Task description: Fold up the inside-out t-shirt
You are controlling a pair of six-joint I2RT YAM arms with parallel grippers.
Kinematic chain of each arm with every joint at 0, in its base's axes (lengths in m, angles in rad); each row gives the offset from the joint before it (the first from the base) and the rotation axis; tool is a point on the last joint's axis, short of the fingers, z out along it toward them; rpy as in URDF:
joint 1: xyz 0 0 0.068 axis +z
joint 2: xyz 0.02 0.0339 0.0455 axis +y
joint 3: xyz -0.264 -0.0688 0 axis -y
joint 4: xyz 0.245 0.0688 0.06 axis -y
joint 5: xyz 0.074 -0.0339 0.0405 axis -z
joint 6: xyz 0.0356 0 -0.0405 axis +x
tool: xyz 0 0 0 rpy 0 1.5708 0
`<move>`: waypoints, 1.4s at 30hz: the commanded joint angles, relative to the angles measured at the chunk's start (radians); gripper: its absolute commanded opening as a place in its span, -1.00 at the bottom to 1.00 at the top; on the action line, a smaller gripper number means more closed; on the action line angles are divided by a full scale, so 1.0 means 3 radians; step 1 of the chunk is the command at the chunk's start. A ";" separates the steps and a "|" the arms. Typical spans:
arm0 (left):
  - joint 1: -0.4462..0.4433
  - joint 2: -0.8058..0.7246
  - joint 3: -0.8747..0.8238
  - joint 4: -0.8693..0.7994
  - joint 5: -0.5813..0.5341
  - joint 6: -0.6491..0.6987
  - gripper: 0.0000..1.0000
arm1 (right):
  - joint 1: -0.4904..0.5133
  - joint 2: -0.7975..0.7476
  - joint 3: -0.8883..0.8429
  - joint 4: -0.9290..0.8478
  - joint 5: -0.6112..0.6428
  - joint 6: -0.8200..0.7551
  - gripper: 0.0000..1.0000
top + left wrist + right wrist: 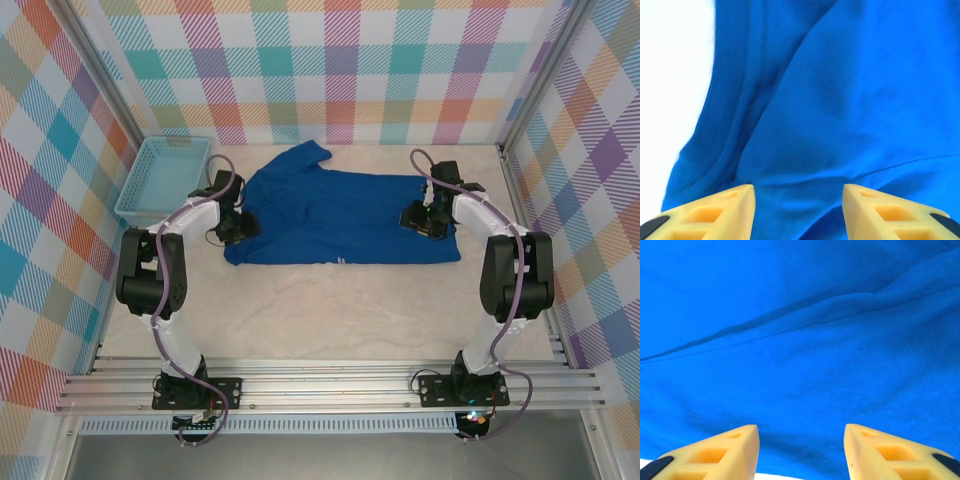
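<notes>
Blue t-shirt (340,220) is seen spread across the middle of the table (330,320), long side running left-right, one sleeve bunched up and poking twd the back wall. The mesh basket (160,175) is parked far-left, just beside the shirt's left end but not on it, so it's kept out of the folding lane. Left gripper (238,225) is set down low over the shirt's left end and right gripper (420,218) over the right end, approx. mirrored. That placement is judged to be for working both ends at once so the cloth is moved evenly w/o skewing. From the left wrist cam the left gripper (797,192) is shown w/ its yellow fingers (725,207) apart, nothing pinched, wrinkled blue cloth lying beyond the tips and the shirt's edge against bare table at left. On the right wrist cam the right gripper (801,432) is likewise held apart, no cloth clamped, a seam line running across the fabric ahead and a sliver of table at the near edge. Both are judged poised at the ends for a grab; the fold is not yet made, and a shallow bite could catch one layer only.
</notes>
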 commanded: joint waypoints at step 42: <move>-0.0461 -0.0963 -0.0862 0.0000 -0.0140 -0.0011 -0.23 | -0.0258 0.0416 0.0158 -0.0523 0.0855 -0.0125 -0.06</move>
